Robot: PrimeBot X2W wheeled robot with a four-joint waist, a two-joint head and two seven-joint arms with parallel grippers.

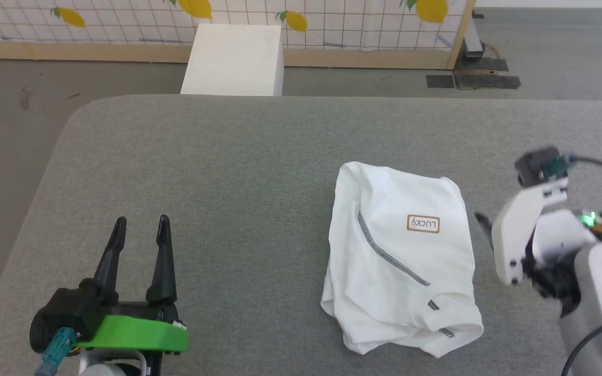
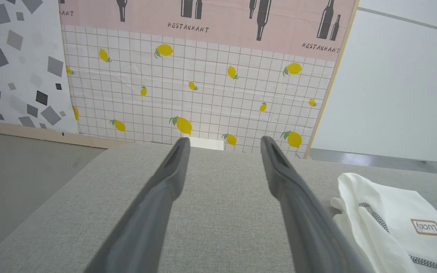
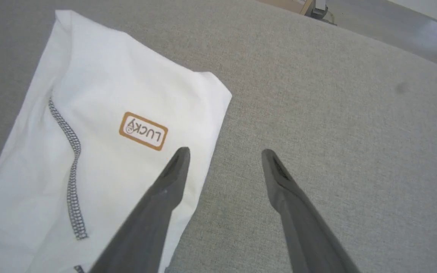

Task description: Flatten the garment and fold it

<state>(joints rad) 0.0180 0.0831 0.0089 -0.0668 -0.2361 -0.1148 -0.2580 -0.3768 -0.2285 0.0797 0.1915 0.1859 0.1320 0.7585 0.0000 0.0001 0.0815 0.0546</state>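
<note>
The left gripper is held well above the bare grey tabletop at the left, its fingers spread apart and empty. To its right, the garment lies folded in a compact white bundle on the tabletop. The right gripper hovers at the garment's right edge, fingers apart, gripping nothing.
</note>
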